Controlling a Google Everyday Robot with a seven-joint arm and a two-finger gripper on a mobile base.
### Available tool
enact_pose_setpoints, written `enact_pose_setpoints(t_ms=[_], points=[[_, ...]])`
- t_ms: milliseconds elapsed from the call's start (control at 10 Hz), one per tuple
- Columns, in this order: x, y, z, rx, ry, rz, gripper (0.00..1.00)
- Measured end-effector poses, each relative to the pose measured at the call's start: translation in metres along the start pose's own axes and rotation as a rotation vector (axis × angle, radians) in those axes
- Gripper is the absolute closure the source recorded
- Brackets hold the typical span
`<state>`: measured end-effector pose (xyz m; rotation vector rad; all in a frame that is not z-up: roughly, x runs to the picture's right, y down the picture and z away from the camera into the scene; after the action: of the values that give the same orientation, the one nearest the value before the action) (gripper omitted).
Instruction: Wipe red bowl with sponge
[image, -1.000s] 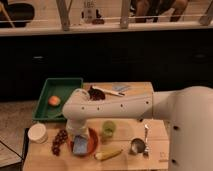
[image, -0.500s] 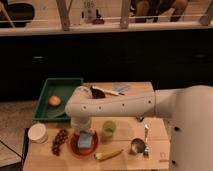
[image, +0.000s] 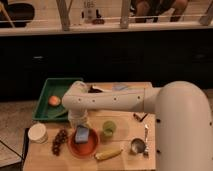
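- A white round container (image: 37, 133) stands at the left edge of the wooden tabletop (image: 125, 136)
- A green tray (image: 45, 91) sits behind it at the back left, with an orange fruit (image: 54, 100) lying inside it
- A bunch of dark grapes (image: 60, 141) lies between the white container and the red bowl
- The white arm (image: 110, 100) reaches leftward across the tabletop, bends over the tray's near right corner and turns down
- The gripper (image: 81, 127) hangs at the end of that downward stretch, just above the red bowl, right at the sponge; I cannot tell how far the jaws are open or whether they have hold of it
- The red bowl (image: 88, 148) rests near the front edge, left of centre
- The sponge (image: 82, 134), a light-blue block, sits inside the bowl toward its back
- A green cup (image: 108, 128) stands upright just to the right of the bowl
- A banana (image: 108, 154) lies in front of the cup, near the front edge
- A small metal cup (image: 137, 146) stands further right
- The robot's large white body (image: 182, 127) fills the right side
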<state>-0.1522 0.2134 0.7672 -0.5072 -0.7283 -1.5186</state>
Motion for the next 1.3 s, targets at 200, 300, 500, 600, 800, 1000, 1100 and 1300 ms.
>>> enact_pose_setpoints(t_ms=[200,300,500,600,800,1000,1100,1300], points=[[-0.017,-0.013,0.001,0.025,-0.038,-0.052,1.00],[-0.028,-0.015,-0.001,0.034,-0.051,-0.068,1.00],[-0.041,-0.011,-0.007,0.044,-0.068,-0.068,1.00],[-0.044,-0.005,-0.009,0.039,-0.074,-0.053,1.00],[-0.053,0.023,-0.019,0.000,-0.080,0.007,1.00],[-0.053,0.040,-0.025,-0.028,-0.071,0.049,1.00],[-0.045,0.045,-0.027,-0.041,-0.063,0.071,1.00],[-0.027,0.051,-0.025,-0.049,-0.054,0.092,1.00]])
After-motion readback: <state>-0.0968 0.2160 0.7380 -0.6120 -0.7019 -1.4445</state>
